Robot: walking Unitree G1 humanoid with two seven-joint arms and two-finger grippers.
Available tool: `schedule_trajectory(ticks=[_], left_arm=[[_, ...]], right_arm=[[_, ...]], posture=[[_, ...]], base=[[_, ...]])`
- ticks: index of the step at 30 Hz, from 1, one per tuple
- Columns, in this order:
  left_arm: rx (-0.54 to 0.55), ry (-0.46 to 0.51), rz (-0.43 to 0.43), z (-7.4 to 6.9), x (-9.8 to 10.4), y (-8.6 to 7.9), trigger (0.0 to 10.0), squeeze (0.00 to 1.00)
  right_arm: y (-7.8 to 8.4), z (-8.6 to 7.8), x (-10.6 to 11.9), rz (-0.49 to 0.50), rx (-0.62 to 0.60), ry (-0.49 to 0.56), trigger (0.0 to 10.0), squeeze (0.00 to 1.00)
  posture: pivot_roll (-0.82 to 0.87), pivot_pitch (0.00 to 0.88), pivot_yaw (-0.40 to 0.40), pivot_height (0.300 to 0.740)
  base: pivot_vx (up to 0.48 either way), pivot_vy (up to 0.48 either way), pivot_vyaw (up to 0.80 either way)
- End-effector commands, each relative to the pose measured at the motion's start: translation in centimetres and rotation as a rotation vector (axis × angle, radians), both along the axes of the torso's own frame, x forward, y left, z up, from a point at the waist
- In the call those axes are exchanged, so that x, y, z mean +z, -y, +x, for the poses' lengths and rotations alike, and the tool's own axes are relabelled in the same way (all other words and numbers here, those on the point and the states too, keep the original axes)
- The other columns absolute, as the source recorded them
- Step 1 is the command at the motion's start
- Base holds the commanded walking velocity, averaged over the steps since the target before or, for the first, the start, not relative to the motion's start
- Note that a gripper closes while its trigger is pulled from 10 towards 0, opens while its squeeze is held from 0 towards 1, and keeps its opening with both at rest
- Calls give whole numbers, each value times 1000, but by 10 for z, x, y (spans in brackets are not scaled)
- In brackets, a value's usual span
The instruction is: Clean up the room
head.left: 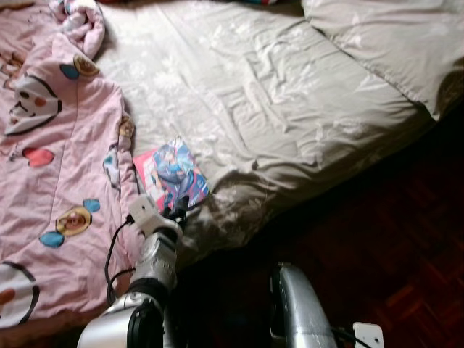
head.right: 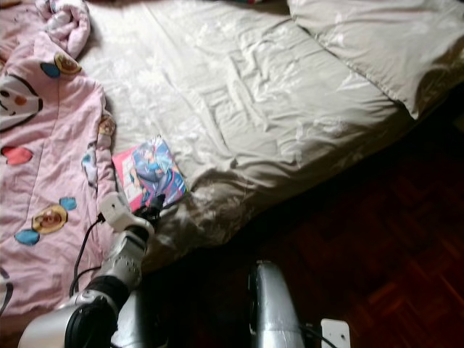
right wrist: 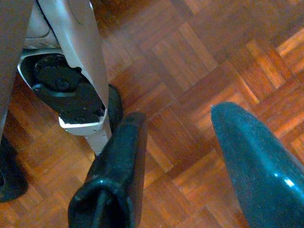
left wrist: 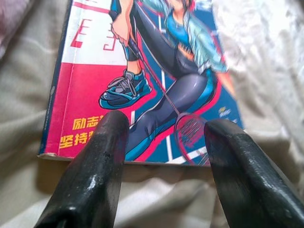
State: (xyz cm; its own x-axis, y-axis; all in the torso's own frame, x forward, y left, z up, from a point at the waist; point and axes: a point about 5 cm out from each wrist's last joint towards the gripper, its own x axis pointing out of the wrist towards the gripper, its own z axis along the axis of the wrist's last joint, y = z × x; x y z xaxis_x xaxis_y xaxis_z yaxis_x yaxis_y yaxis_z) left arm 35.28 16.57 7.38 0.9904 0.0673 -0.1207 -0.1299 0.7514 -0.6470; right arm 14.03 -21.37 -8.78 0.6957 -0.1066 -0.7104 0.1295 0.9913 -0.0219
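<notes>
From my head, a thin, glossy comic book with a red-and-blue cover (head.left: 171, 174) lies flat on the grey bed sheet (head.left: 290, 94), beside the pink cartoon quilt (head.left: 58, 181). My left gripper (head.left: 179, 205) reaches its near edge.

At my left wrist, the fingers (left wrist: 95, 175) stand wide, empty. The book looks light, bendy, slippery; I'd pinch the near edge.

My right gripper (right wrist: 185, 161) hangs open over parquet floor (right wrist: 199, 71).

pink cartoon-print blanket (head.left: 58, 167) | beige sheet (head.left: 275, 109) | red-blue comic book (head.left: 172, 174)
</notes>
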Motion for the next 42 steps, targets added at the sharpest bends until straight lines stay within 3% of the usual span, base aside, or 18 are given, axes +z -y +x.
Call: schedule_trajectory(ticks=[1, 7, 12, 14, 15, 17, 19, 24, 28, 33, 36, 40, 42], left_arm=[[10, 27, -29, 1, 2, 0, 10000, 0], [-22, 115, -23, 6, 16, -7, 10000, 0], [-93, 140, 13, 2, 14, -9, 10000, 0], [-95, 150, 39, -4, 10, -16, 10000, 0], [-90, 150, 48, -6, 9, -20, 10000, 0], [-82, 150, 50, -8, 8, -23, 10000, 0], [-80, 148, 53, -9, 7, -26, 10000, 0], [-81, 146, 55, -11, 6, -29, 10000, 0], [-81, 148, 57, -12, 6, -28, 10000, 0], [-31, 163, 70, -9, 13, -33, 10000, 0], [-22, 158, 76, -8, 13, -34, 10000, 0], [-20, 132, 57, -9, 8, -32, 10000, 0], [-20, 132, 57, -9, 8, -32, 10000, 0]], right_arm=[[-1, -19, -8, 11, -4, -64, 10000, 0], [-2, -10, -2, 11, -64, 26, 10000, 0], [1, -7, 1, -52, -169, 52, 10000, 0], [4, -7, 2, -127, -279, 58, 10000, 0], [24, 9, 20, -200, -328, 201, 10000, 0], [48, 27, 46, -281, -367, 387, 10000, 0], [62, 34, 66, -362, -405, 474, 10000, 0], [80, 34, 86, -455, -487, 532, 10000, 0], [82, 35, 90, -466, -508, 550, 10000, 0], [72, 65, 102, -332, -383, 648, 10000, 0], [69, 71, 105, -306, -365, 661, 10000, 0], [56, 100, 130, -229, -280, 754, 10000, 0], [56, 100, 130, -229, -280, 754, 10000, 0]], posture=[[-171, 333, -37, 573], [-154, 314, -28, 573], [-148, 287, -14, 573], [-136, 270, -4, 573], [-130, 265, 0, 573], [-130, 261, 1, 573], [-131, 252, 2, 573], [-129, 239, 2, 573], [-125, 230, 2, 573], [-126, 231, 1, 573], [-126, 231, 1, 573], [-136, 252, -17, 573], [-136, 252, -17, 573]], base=[[0, 0, 0], [0, 0, 0], [0, 0, 0], [0, 0, 0], [0, 0, 0], [0, 0, 0], [0, 0, 0], [0, 0, 0], [0, 0, 0], [0, 0, 0], [0, 0, 0], [0, 0, 0], [0, 0, 0]])
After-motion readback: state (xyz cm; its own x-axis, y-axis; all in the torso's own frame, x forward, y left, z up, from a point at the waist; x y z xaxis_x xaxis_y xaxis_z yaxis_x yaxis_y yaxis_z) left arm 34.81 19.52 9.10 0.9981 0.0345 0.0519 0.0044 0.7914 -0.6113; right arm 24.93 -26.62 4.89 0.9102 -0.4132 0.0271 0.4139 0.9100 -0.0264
